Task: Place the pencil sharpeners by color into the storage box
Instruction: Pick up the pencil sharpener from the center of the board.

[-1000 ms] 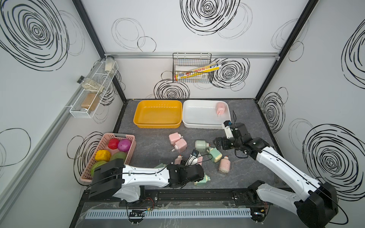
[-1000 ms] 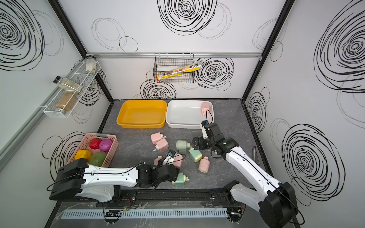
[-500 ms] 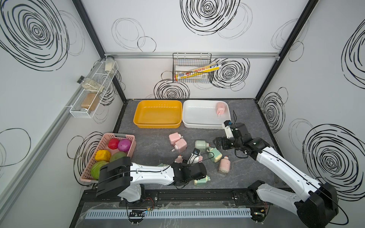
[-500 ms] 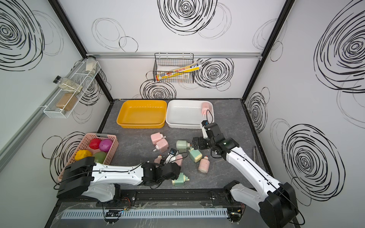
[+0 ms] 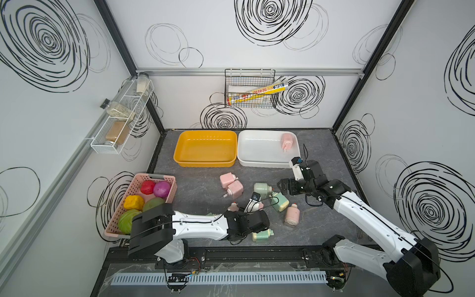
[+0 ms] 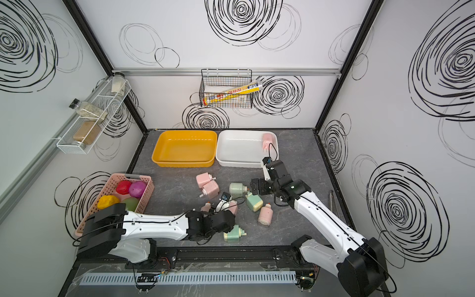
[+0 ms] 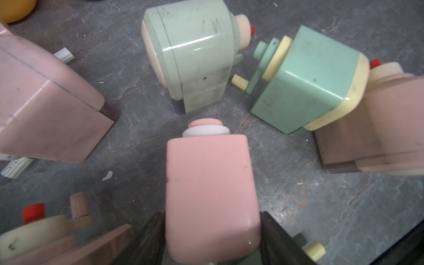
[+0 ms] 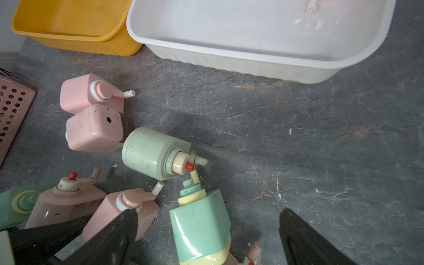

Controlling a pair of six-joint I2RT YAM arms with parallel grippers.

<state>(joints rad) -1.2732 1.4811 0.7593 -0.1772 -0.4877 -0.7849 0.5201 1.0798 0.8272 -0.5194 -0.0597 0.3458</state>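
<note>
Two trays side by side, upper centre of worktop [image 5: 200, 180]: left tray [image 5: 205, 163], right tray [image 5: 262, 164] (lone sharpener [image 5: 286, 141] in its upper-right corner). At left edge, lower than trays: fruit basket [image 5: 155, 176]. Mid-frame, below trays, right of fruit basket: sharpener cluster [image 5: 235, 189]. Between fingers of left pincer [image 7: 211, 218]: held sharpener [image 7: 208, 179], inside cluster's lower half. On back wall above trays: wire basket [image 5: 250, 102].

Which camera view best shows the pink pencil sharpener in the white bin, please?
Both top views: the pink pencil sharpener lies fully visible in the white bin's far corner. The right wrist view catches only a blurred pink bit at its frame edge; the left wrist view misses it.
</note>
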